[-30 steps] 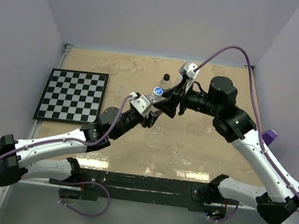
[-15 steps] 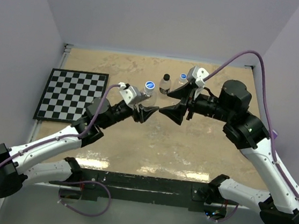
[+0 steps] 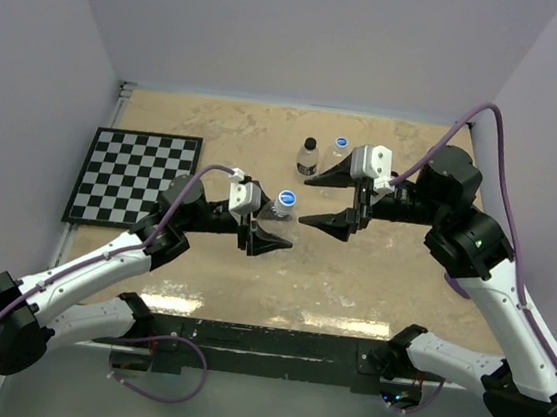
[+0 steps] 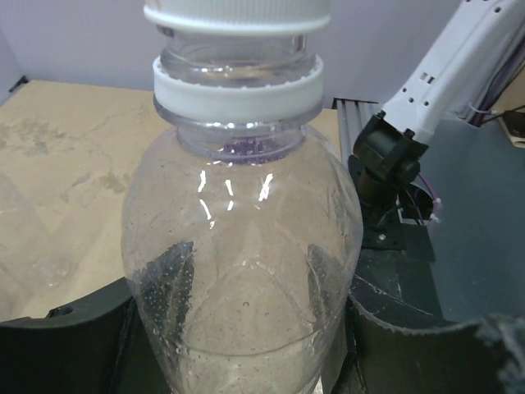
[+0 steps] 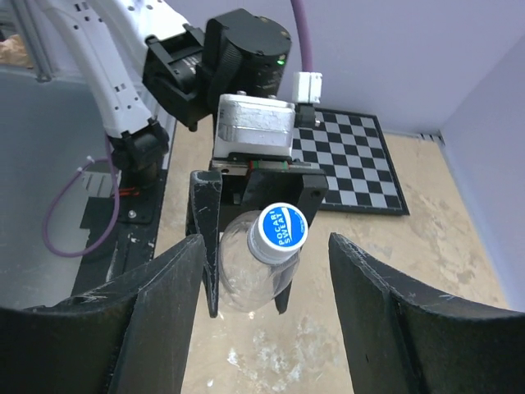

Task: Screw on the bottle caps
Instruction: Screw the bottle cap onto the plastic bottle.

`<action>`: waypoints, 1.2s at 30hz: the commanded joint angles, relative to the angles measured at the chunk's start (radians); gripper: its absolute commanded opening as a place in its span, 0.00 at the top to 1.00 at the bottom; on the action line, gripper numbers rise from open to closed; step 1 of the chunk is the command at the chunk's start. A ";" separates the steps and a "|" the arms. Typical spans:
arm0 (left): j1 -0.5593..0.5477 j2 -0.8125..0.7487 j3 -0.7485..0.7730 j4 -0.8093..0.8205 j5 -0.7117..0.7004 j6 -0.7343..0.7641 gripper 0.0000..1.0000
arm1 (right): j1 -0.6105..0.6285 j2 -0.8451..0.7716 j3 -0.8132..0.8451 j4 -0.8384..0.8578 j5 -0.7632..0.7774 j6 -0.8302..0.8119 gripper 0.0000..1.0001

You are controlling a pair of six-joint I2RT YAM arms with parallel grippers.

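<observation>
Clear bottle [image 5: 238, 279] (blue cap [image 5: 278, 227] on) pinched in left tool [image 3: 274, 230]; right tool [image 3: 305, 199] agape just beside.

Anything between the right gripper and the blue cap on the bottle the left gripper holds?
Nothing visible. The open right gripper faces the blue cap across a clear gap; the left gripper holds the bottle lower down. The black-capped bottle and second blue-capped bottle stand farther back.

Clear bottle [image 4: 242, 271] w/ cap [image 4: 238, 15] btwn fingers [image 4: 70, 345]

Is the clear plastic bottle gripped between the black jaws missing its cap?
No, a round blue-and-white cap sits on the neck of that clear plastic bottle.
</observation>
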 commanded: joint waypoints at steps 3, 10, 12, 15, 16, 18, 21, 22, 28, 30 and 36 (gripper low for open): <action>0.007 0.006 0.061 -0.009 0.106 0.033 1.00 | -0.004 0.031 0.047 -0.029 -0.133 -0.075 0.36; 0.007 0.019 0.085 -0.029 0.115 0.046 1.00 | -0.004 0.069 0.049 -0.026 -0.155 -0.076 0.37; 0.007 0.018 0.085 -0.035 0.115 0.050 1.00 | -0.004 0.072 0.053 -0.023 -0.154 -0.075 0.38; 0.007 0.019 0.087 -0.036 0.118 0.050 1.00 | -0.004 0.078 0.053 -0.016 -0.154 -0.067 0.39; 0.007 0.019 0.087 -0.036 0.119 0.050 1.00 | -0.004 0.080 0.057 -0.014 -0.152 -0.065 0.40; 0.007 0.022 0.087 -0.035 0.121 0.050 1.00 | -0.004 0.087 0.057 -0.014 -0.157 -0.064 0.41; 0.007 0.022 0.088 -0.036 0.122 0.050 1.00 | -0.004 0.094 0.057 -0.015 -0.158 -0.058 0.41; 0.007 0.022 0.091 -0.036 0.124 0.052 1.00 | -0.004 0.095 0.057 -0.014 -0.158 -0.058 0.42; 0.006 0.022 0.095 -0.041 0.129 0.053 1.00 | -0.004 0.106 0.060 -0.011 -0.157 -0.047 0.47; 0.004 0.019 0.098 -0.043 0.132 0.056 1.00 | -0.004 0.107 0.057 -0.011 -0.157 -0.042 0.49; -0.004 0.021 0.108 -0.063 0.126 0.069 1.00 | -0.004 0.112 0.057 -0.017 -0.147 -0.036 0.57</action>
